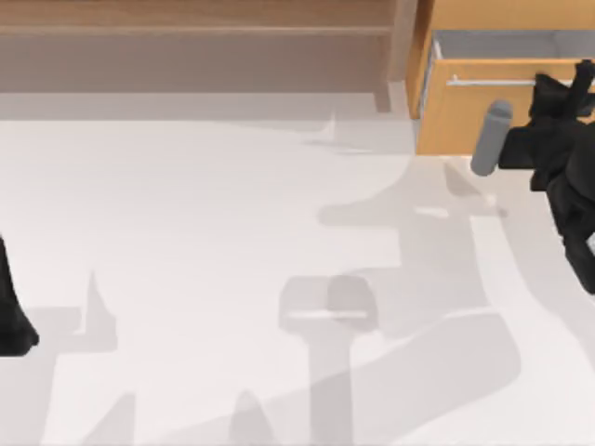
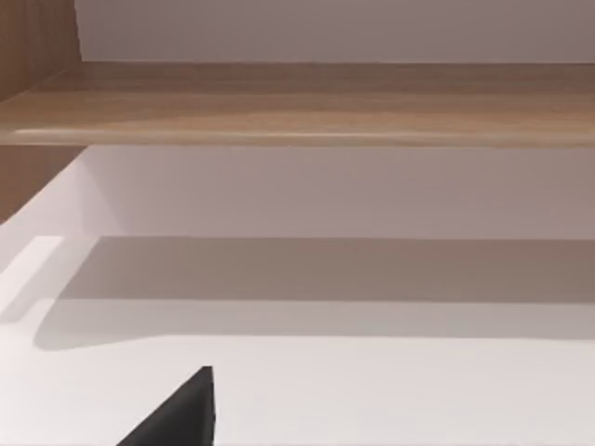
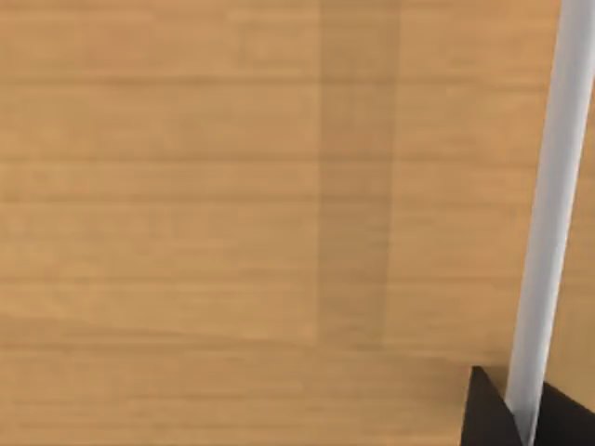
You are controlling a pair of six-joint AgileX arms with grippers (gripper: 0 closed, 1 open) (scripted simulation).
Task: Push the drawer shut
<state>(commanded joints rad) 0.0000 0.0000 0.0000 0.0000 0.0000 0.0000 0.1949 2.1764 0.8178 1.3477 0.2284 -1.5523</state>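
Observation:
The drawer (image 1: 462,119) stands pulled out at the table's back right, showing its orange-tan front and white inner walls (image 1: 502,44). A thin silver bar handle (image 1: 488,82) runs across the front. My right gripper (image 1: 572,88) is at the handle's right end, against the drawer front. In the right wrist view the handle (image 3: 548,214) passes between the gripper's (image 3: 525,413) two black fingertips (image 3: 485,418), which close on it from both sides, and the wood front (image 3: 232,204) lies behind. My left arm (image 1: 13,321) is parked at the table's left edge.
A paler brown wooden shelf unit (image 1: 195,46) runs along the back left, its board (image 2: 297,102) showing in the left wrist view with a black part of my left gripper (image 2: 181,413) low in that picture. The white tabletop (image 1: 232,260) spreads in front.

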